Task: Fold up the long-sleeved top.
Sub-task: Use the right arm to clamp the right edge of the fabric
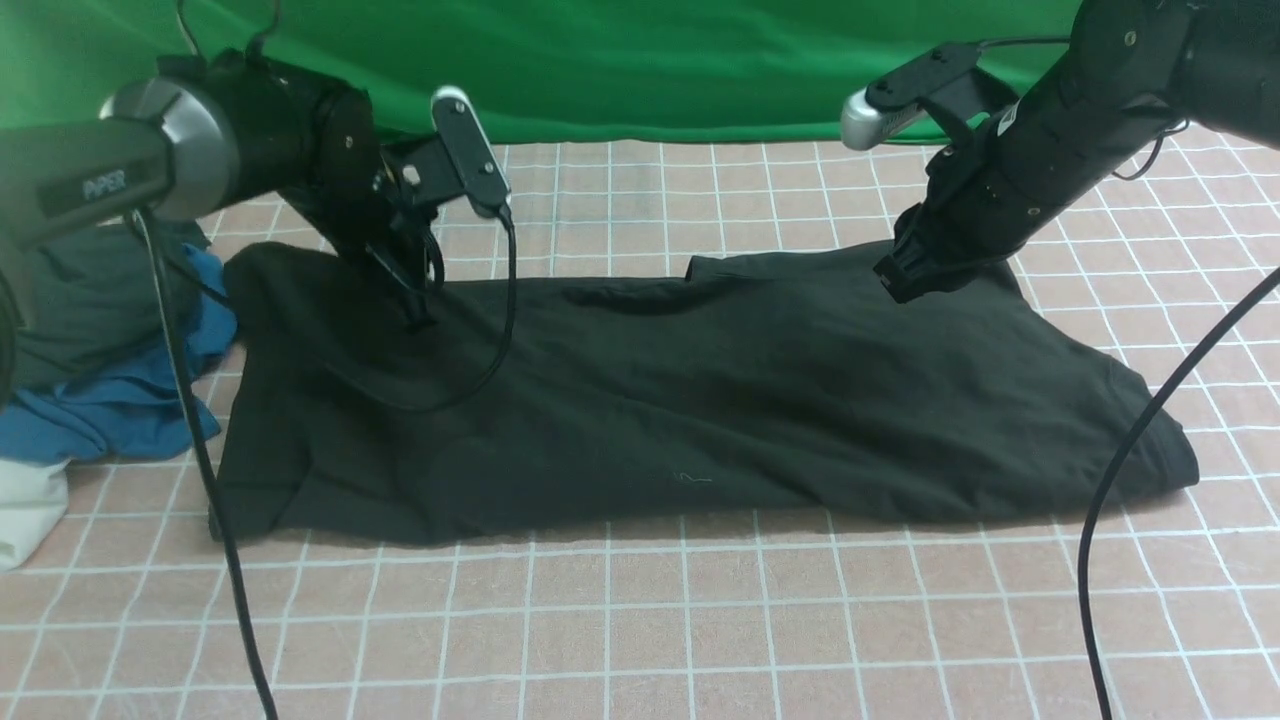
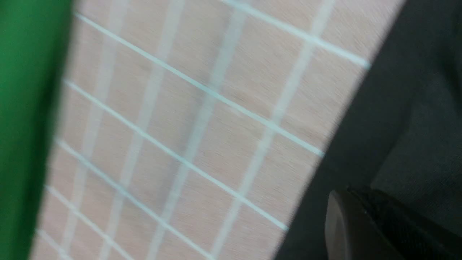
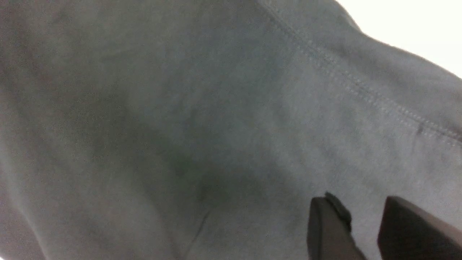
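The long-sleeved top (image 1: 700, 400) lies spread lengthwise across the checked tablecloth, black and mostly flat. My left gripper (image 1: 415, 318) points down onto its far left part, shut and pinching the fabric. In the left wrist view one finger (image 2: 346, 224) shows against the dark cloth (image 2: 415, 126) at the top's edge. My right gripper (image 1: 897, 283) sits at the top's far right edge. Its jaws (image 3: 361, 206) stand apart over the stitched fabric (image 3: 180, 108), with nothing pinched between them.
A dark grey-green garment (image 1: 80, 300), a blue garment (image 1: 110, 410) and a white cloth (image 1: 25, 515) are piled at the left edge. A green backdrop (image 1: 600, 60) closes the far side. Black cables (image 1: 1130, 480) hang from both arms over the pink checked cloth (image 1: 700, 620).
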`<action>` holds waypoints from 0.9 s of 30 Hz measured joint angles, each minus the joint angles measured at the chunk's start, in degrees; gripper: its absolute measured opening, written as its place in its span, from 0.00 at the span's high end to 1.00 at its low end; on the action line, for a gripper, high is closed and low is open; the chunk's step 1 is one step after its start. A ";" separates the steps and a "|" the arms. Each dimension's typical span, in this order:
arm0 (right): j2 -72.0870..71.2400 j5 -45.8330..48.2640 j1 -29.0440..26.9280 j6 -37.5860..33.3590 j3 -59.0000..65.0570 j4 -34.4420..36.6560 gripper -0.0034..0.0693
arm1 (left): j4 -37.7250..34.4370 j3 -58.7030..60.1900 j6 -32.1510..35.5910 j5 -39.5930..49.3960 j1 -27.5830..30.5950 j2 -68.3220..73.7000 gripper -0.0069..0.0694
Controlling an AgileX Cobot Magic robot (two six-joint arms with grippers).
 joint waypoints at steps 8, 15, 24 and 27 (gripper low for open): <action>-0.06 0.41 -3.95 3.96 0.00 0.00 0.62 | 0.42 0.00 -0.02 -3.99 0.00 1.14 0.88; -0.34 7.75 -11.06 9.00 1.06 -0.31 0.58 | 1.91 0.00 -3.60 -3.88 0.96 1.39 0.74; -0.40 8.60 -19.26 14.73 10.80 -1.95 0.05 | -0.21 0.04 -25.36 2.00 2.60 -0.91 0.30; -0.40 4.61 -19.76 15.22 13.76 -2.33 0.01 | -9.10 0.04 -22.68 3.15 2.51 -4.05 0.28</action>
